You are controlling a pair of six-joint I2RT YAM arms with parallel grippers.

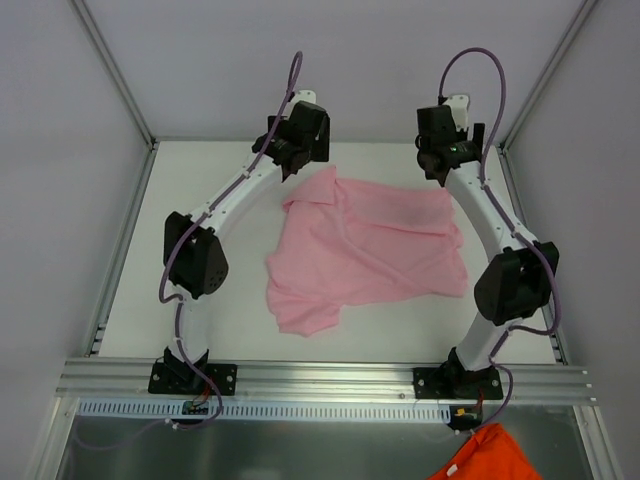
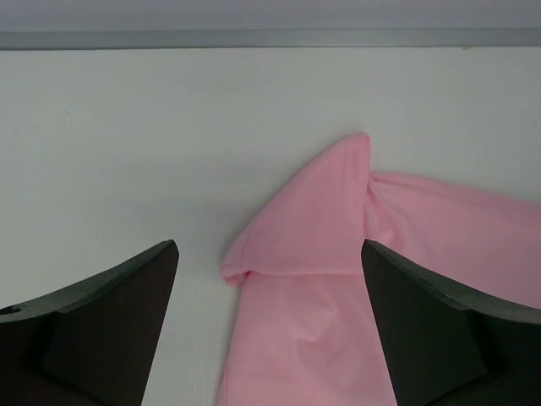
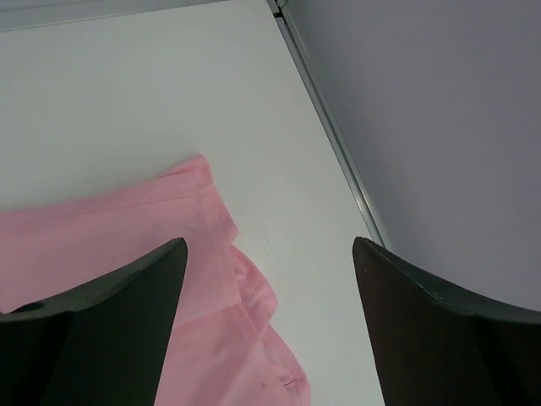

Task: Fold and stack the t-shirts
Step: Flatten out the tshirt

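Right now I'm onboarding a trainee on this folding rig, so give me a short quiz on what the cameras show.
1. True or false: the left tool and the right tool both stand open, gripping nothing.
2. The plain light pink thin-fabric t-shirt is: A) neatly folded; B) spread rumpled on the white table; C) lifted in the air.
3. What colour is the crumpled cloth past the near rail, by the right arm's base?
Key: 1 true; 2 B; 3 orange.
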